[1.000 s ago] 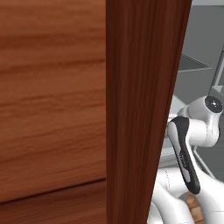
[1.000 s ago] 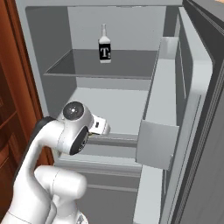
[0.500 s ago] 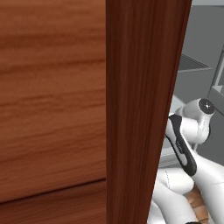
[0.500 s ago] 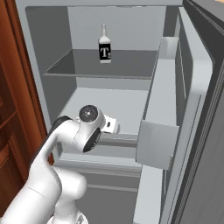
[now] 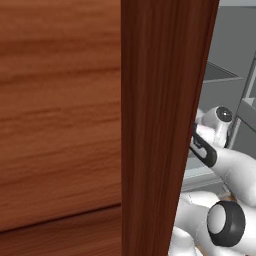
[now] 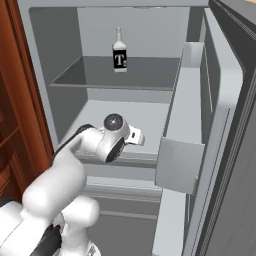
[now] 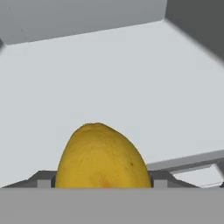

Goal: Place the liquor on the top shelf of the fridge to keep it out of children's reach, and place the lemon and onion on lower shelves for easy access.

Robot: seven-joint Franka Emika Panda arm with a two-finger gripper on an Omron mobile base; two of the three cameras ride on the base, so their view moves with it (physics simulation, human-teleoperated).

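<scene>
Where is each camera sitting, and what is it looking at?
Left base view: behind the arm on its left, facing a dark wood cabinet; white arm at lower right.
Right base view: behind the arm on its right, looking into the open fridge, the liquor on the top shelf; arm at lower left.
Hand view: on the hand, looking over the lemon it holds at a pale shelf.
Both base views share the arm and fridge.

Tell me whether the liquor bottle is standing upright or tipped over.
Upright. In the right base view the liquor stands on the fridge's top shelf, neck and cap pointing straight up, label facing out.
</scene>
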